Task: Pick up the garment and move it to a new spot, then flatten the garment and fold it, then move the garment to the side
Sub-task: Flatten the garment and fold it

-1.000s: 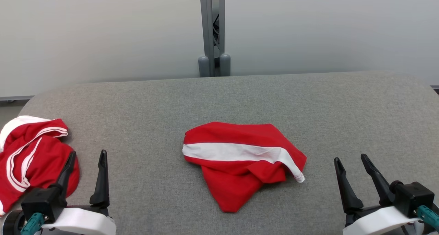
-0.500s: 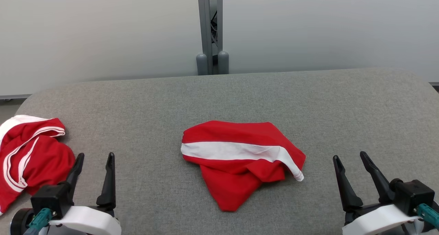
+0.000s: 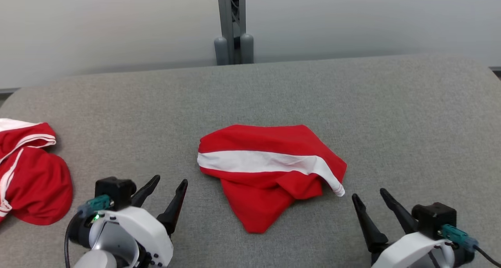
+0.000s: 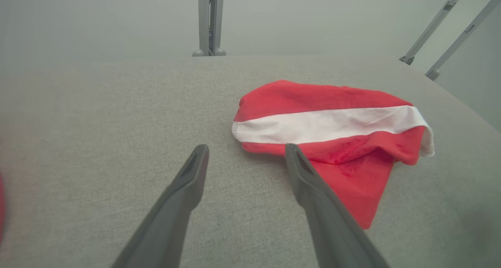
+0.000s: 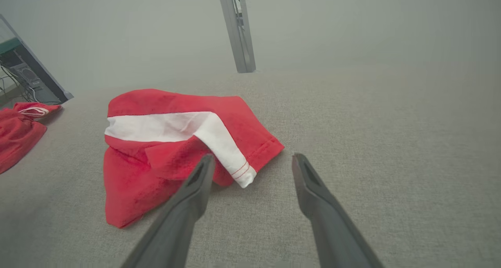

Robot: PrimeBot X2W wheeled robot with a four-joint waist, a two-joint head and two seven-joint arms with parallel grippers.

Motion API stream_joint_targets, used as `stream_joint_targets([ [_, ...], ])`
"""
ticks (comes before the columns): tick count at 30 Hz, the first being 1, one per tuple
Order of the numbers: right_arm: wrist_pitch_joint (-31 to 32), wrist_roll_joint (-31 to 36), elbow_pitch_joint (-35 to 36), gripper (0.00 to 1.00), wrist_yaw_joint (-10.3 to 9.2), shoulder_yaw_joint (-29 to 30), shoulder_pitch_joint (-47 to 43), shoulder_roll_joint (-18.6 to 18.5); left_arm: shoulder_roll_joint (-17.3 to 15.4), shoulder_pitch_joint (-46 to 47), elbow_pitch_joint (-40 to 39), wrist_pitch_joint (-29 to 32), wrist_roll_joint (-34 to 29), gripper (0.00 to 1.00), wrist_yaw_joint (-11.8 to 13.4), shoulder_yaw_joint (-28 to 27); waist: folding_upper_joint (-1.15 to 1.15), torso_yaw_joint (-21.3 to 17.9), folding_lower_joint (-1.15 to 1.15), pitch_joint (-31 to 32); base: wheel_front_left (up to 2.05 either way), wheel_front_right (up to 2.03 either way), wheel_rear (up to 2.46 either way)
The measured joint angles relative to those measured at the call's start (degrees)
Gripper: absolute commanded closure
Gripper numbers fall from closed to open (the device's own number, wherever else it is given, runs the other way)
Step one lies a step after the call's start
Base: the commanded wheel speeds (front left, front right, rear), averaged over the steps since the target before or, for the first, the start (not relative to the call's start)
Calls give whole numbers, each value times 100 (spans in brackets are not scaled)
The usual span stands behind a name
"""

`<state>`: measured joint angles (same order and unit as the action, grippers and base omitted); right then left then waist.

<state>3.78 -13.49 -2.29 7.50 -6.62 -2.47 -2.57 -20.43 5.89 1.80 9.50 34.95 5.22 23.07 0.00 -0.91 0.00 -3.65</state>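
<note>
Left hand [image 3: 170,178] and right hand [image 3: 368,193]: both open, empty. Garment [image 3: 270,170] crumpled on counter [image 3: 352,103], between the hands, just ahead of their fingertips. Second red bundle [image 3: 31,182] lies left of left hand.

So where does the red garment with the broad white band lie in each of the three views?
Head view: the garment lies in the middle, slightly low, on the grey table.
Left wrist view: right of centre.
Right wrist view: left of centre.
Shared landmark: the grey post behind the table's far edge, near top centre everywhere.
</note>
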Motion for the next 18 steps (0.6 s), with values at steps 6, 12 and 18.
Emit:
stream_joint_targets([
  [6,45,-123,-459,0,0,-238,330,-1,176,588,584,177,238,0,-393,120,0,-111,0,-360,0,0,0],
  [12,-190,-166,-1057,0,0,-441,901,0,277,1300,1165,297,371,0,-730,174,0,-179,0,-815,0,0,0],
  [18,-390,-202,-1347,0,0,-677,1267,1,312,1701,1621,391,460,0,-927,213,0,-210,0,-1127,0,0,0],
])
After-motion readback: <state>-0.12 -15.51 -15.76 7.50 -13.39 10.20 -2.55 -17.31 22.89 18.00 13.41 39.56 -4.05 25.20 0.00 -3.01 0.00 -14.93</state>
